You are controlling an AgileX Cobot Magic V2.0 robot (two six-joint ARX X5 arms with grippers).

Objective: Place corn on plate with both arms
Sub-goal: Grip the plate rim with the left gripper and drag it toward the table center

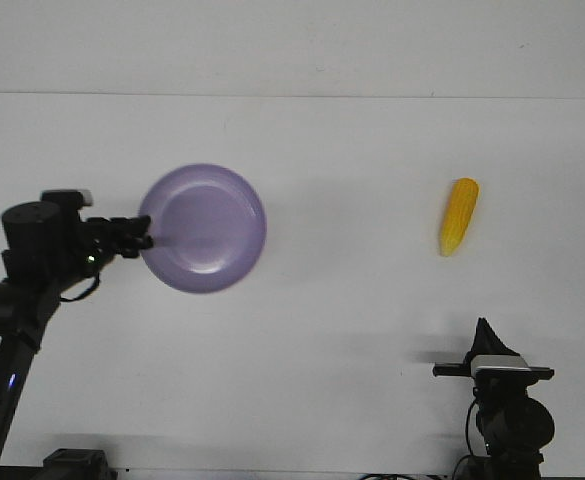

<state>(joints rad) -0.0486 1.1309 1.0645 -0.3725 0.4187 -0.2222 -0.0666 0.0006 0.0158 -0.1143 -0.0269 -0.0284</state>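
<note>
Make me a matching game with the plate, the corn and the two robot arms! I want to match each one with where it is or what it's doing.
Things:
1. plate
2. corn
3. left gripper
4. right gripper

Places and states:
A. lying alone on the table's right side
B. at the plate's left rim
C. purple, on the table's left side
D. near the front edge, below the corn, touching nothing

Pairs: 1-C, 2-A, 3-B, 4-D

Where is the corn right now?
In the front view the corn lies on the table's right side, beyond the right gripper, far from the plate.
</note>
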